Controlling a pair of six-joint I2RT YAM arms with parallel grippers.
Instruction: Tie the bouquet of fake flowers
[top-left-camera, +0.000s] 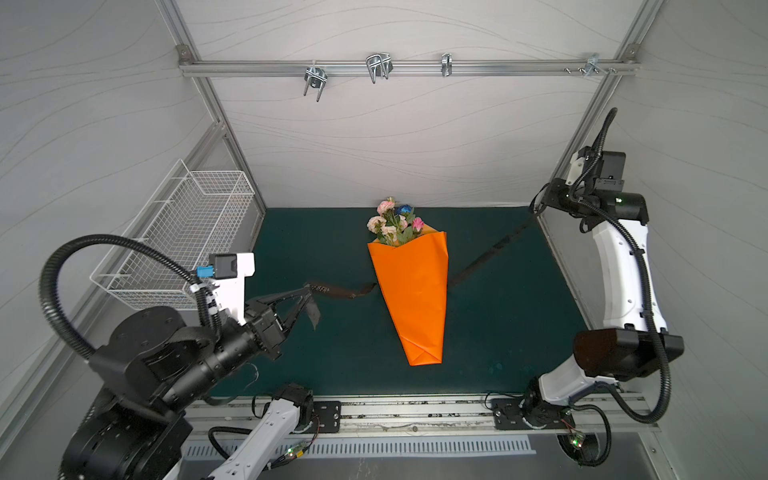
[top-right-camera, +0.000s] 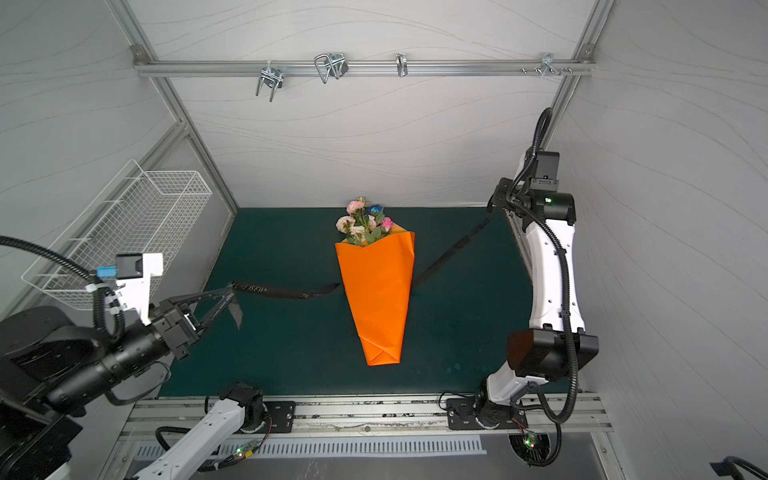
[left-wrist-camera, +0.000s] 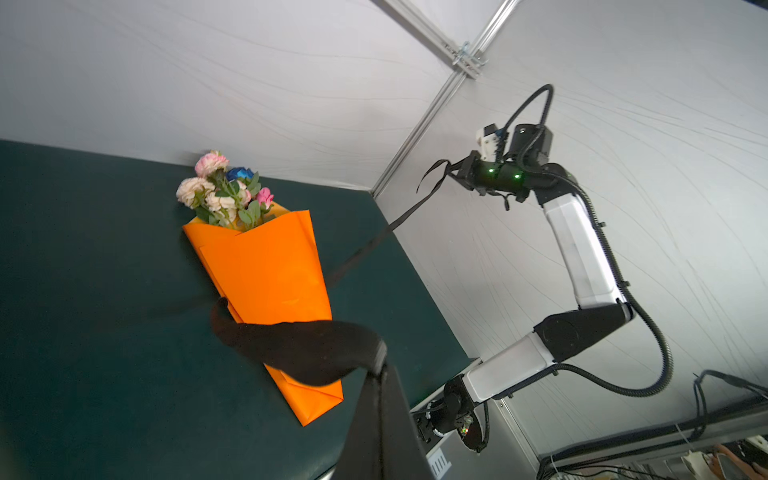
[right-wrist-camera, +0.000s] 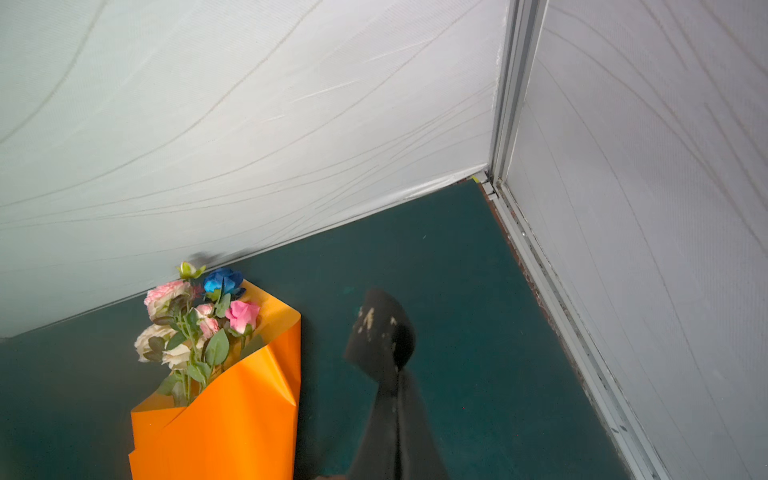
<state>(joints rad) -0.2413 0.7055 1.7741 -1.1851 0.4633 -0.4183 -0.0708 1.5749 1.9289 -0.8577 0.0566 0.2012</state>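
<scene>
Currently: bouquet of fake flowers (top-left-camera: 395, 222), centred on mat (top-left-camera: 324, 249) in orange paper (top-left-camera: 411, 291), blooms far. Ribbon (top-left-camera: 336, 291) beneath; your left gripper (top-left-camera: 308, 292) clamps its left end, right gripper (left-wrist-camera: 453, 168) its right. Step: tying begins. Next, likely: cross both ends over paper.

1. On my feed the wrapping paper (top-left-camera: 409, 291) reads as smooth orange paper with a soft sheen, sharply creased at its folds.
2. The bouquet of fake flowers (top-left-camera: 395, 224) shows matt, cloth-like petals, and I see a slightly plasticky look on the leaves.
3. The ribbon (right-wrist-camera: 380, 332) looks to me like thin black matt cloth with flaked white print.
4. The table (top-left-camera: 498, 332) has a dark green matt covering.
5. The basket (top-left-camera: 187, 232) is white-coated wire.
6. The rail (top-left-camera: 415, 66) is bare dull metal, and its hooks (top-left-camera: 378, 66) are shinier.
7. The walls (top-left-camera: 415, 145) are matt white sheet with faint wavy lines.
8. The right arm (top-left-camera: 623, 266) wears glossy white plastic shells, and I see matt black joints.
</scene>
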